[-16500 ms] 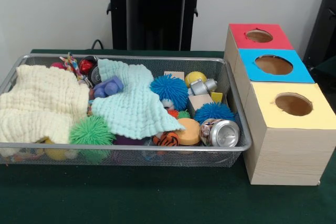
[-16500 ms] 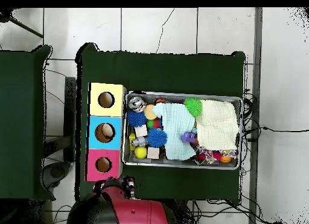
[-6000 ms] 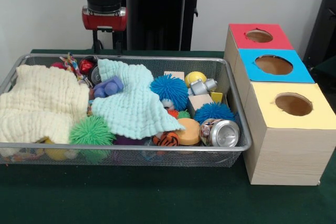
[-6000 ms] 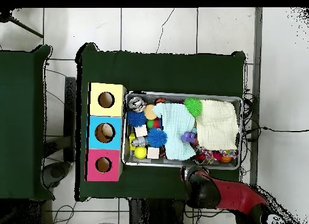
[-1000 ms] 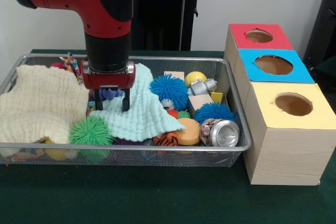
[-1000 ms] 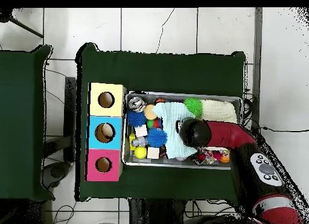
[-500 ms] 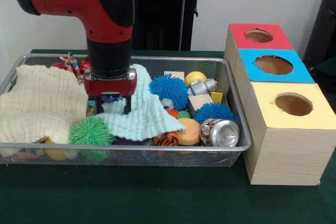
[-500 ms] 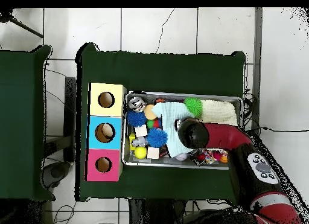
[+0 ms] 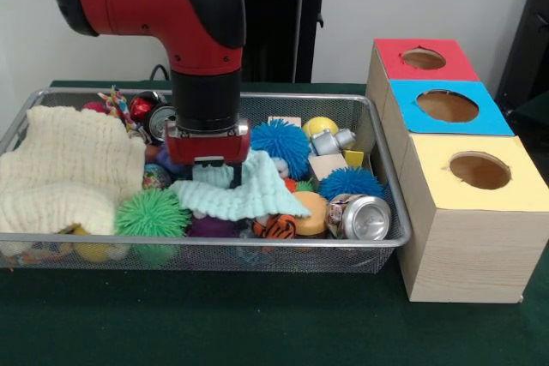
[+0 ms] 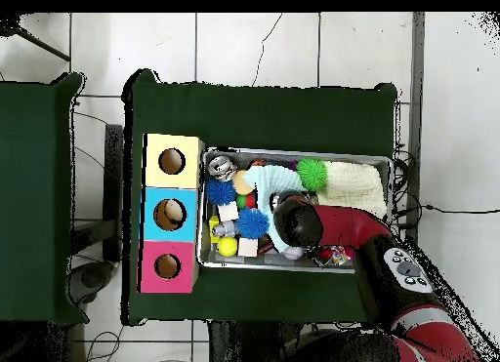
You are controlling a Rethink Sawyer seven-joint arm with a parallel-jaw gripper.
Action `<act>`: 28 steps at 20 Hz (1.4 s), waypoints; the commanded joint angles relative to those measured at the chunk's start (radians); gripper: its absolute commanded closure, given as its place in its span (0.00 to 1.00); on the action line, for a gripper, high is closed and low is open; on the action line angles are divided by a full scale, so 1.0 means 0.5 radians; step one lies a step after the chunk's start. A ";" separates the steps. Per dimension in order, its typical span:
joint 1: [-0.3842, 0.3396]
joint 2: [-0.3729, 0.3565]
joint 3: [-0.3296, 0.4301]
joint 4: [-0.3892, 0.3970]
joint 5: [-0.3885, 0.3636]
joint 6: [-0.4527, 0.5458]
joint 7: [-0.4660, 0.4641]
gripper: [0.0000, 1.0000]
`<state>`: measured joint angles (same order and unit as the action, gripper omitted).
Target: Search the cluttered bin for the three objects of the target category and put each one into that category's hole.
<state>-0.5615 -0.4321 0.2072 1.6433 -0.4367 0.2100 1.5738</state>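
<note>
My gripper [image 9: 215,174] hangs in the middle of the wire bin [image 9: 257,247], wide open on the mint-green cloth [image 9: 249,196]. The cloth is bunched up and rises between the fingers. To its right lie two blue spiky balls [image 9: 280,144] [image 9: 352,183], a wooden block [image 9: 326,165], a yellow ball [image 9: 319,125], an orange disc [image 9: 314,213] and a crushed can [image 9: 360,217]. A green spiky ball [image 9: 150,213] sits at the front left. In the overhead view the arm [image 10: 337,226] hides the gripper; the cloth [image 10: 275,179] shows beside it.
A cream cloth [image 9: 69,169] covers the bin's left end. Three boxes stand right of the bin, with a red hole [image 9: 423,58], a blue hole [image 9: 447,106] and a yellow hole [image 9: 479,171]. Small toys [image 9: 141,109] lie at the bin's back left.
The gripper has come down into the bin and then moved a little right, dragging the mint-green cloth with it. The cloth has bunched up, and toys at the back left now show.
</note>
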 commanded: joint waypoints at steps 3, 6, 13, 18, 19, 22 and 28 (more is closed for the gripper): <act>0.159 0.095 0.076 0.318 0.253 -0.275 0.611 0.00; 0.215 0.065 0.060 0.368 0.366 -0.309 0.680 0.00; 0.332 0.006 0.038 0.445 0.572 -0.336 0.695 0.00; 0.453 -0.047 -0.010 0.484 0.730 -0.287 0.723 0.00; 0.468 -0.047 -0.014 0.491 0.763 -0.299 0.739 0.00; 0.507 -0.032 -0.021 0.497 0.839 -0.350 0.763 0.00; 0.537 0.013 -0.009 0.504 0.910 -0.456 0.776 0.00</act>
<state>-0.3233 -0.4821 0.1099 1.8142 -0.0559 0.0546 1.6683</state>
